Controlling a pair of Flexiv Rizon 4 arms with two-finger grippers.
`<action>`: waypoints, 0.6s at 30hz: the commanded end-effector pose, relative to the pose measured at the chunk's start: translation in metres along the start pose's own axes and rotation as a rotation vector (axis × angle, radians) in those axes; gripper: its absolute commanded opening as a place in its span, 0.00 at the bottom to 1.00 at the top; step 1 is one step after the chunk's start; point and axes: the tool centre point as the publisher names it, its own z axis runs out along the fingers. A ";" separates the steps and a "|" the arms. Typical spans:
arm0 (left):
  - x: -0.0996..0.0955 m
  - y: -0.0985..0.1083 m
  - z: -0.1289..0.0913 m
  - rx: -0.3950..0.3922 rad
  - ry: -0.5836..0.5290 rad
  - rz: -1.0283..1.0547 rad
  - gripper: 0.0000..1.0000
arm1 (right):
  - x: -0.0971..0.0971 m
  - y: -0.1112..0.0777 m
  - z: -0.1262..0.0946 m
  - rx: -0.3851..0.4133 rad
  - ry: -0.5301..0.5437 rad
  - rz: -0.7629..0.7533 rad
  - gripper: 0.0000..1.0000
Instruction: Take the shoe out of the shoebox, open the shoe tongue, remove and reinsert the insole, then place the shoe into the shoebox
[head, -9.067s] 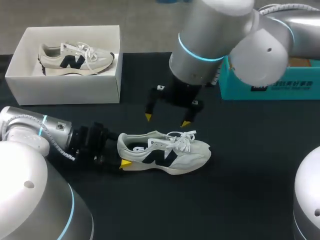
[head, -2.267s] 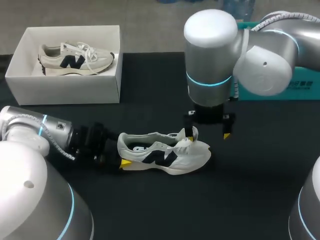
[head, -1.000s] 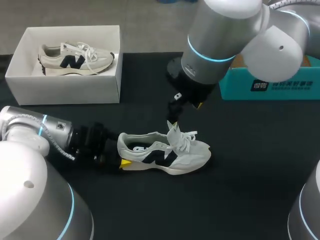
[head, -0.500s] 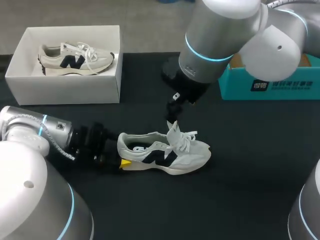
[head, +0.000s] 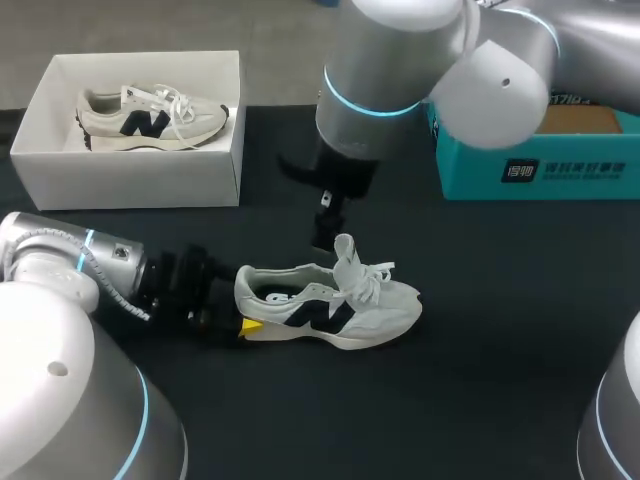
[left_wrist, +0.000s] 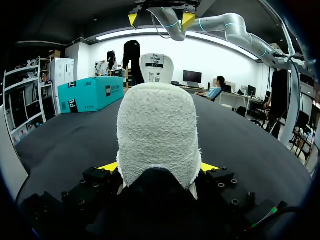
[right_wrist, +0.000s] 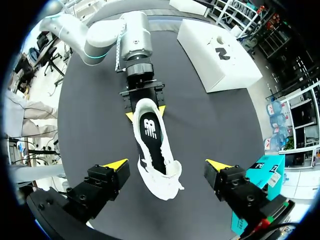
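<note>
**gripfan:** Shoe (head: 325, 305) is sitting on its sole on the black table (head: 480, 340), near-middle, heel pointing left and toe right, well apart from the white shoebox (head: 130, 165) at the far left. That box is holding a second shoe (head: 150, 115), fwiw. The left gripper (left_wrist: 159, 167) is clamping the heel from both sides, so it's pinning the shoe down.

**servo_sam:** And the right gripper (right_wrist: 166, 164)?

**gripfan:** Hanging above the shoe, jaws spread wide and touching nothing. The tongue (head: 345, 252) is standing straight up, so I'm guessing the tongue-opening bit is done and we're heading into pulling the insole (right_wrist: 151, 142).

**servo_sam:** So what's the next move needing?

**gripfan:** I'm thinking the right one is going to need to narrow those jaws, drop into the collar opening and pinch the insole's edge, while the left is bracing the heel. Tight space, and the laces (head: 370, 280) are flopping over the front, so snagging is looking possible.

**servo_sam:** How's the shoe itself looking?

**gripfan:** Off-white runner with pale grey panels, a dark logo on the side, white laces and a fuzzy, towel-like heel. The insole is showing dark with a white mark, lying flat inside.
</note>
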 end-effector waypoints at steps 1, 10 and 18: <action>0.000 0.003 -0.001 -0.003 0.000 0.000 0.00 | 0.000 0.006 0.002 0.015 0.002 0.001 1.00; 0.000 0.003 -0.001 -0.003 0.000 0.000 0.00 | 0.000 0.006 0.002 0.015 0.002 0.001 1.00; 0.000 0.003 -0.001 -0.003 0.000 0.000 0.00 | -0.009 0.029 0.025 -0.025 -0.040 -0.040 1.00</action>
